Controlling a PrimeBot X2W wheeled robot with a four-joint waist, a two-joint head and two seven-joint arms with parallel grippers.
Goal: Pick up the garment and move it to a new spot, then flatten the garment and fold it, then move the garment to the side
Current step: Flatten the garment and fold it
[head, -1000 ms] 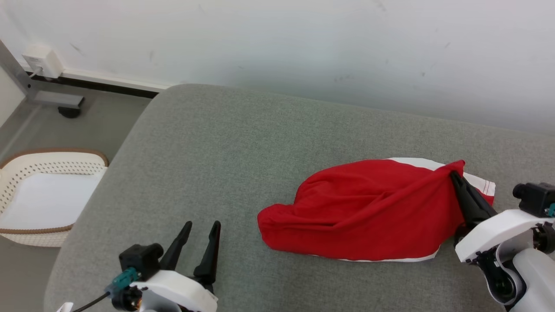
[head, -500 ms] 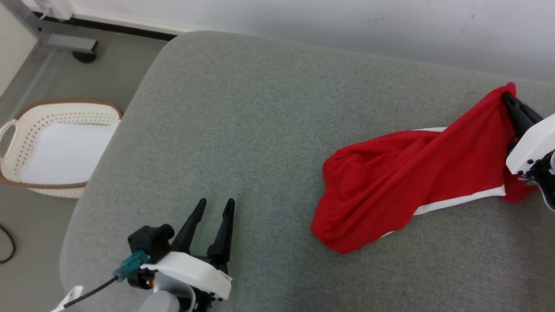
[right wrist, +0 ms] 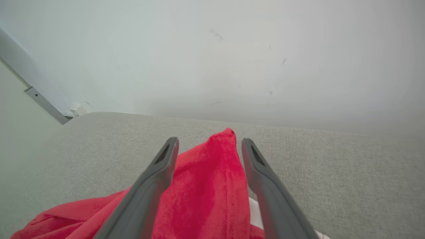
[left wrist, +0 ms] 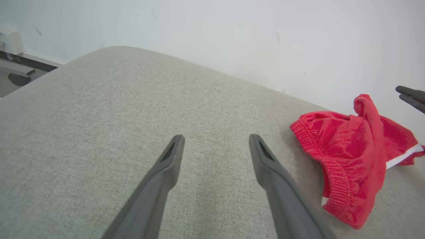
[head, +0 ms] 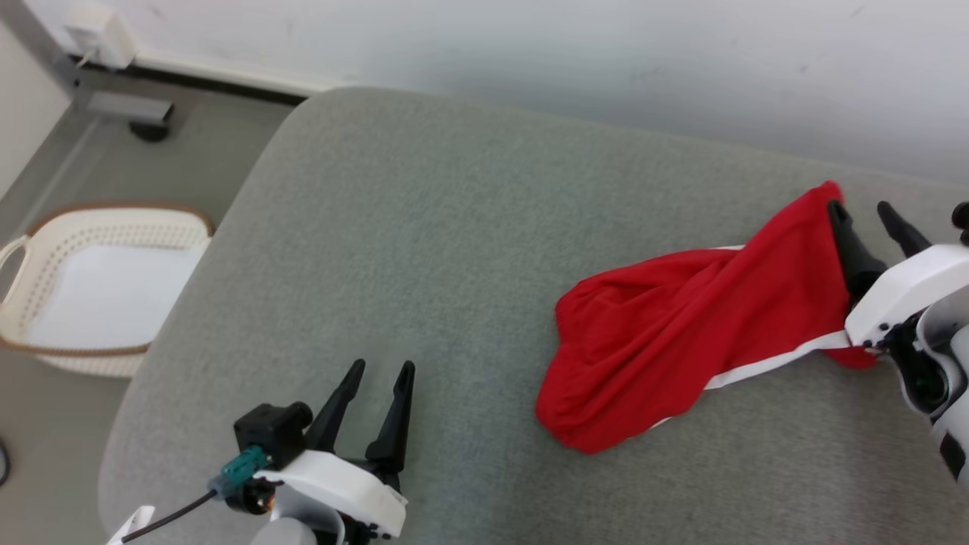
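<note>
Red garment (head: 681, 333) lying bunched at the right of the grey cushion (head: 424, 227), not yet flattened or folded

Rumpled cloth runs from the lower middle of the head view up to the right edge, its waistband end resting on the cushion and a white stripe (head: 757, 366) along its lower side; the right gripper (head: 859, 208) stands at the raised far end with its jaws apart, a peak of cloth just beyond the fingers, not clamped; the left gripper (head: 382, 367) sits at the lower left, jaws apart with nothing between them, well apart from the garment; a pale basket (head: 30, 250) sits on the floor at the left edge; judging by this, the move to a new spot looks about finished, while flattening, folding and shifting the garment aside are all left to do.
</note>
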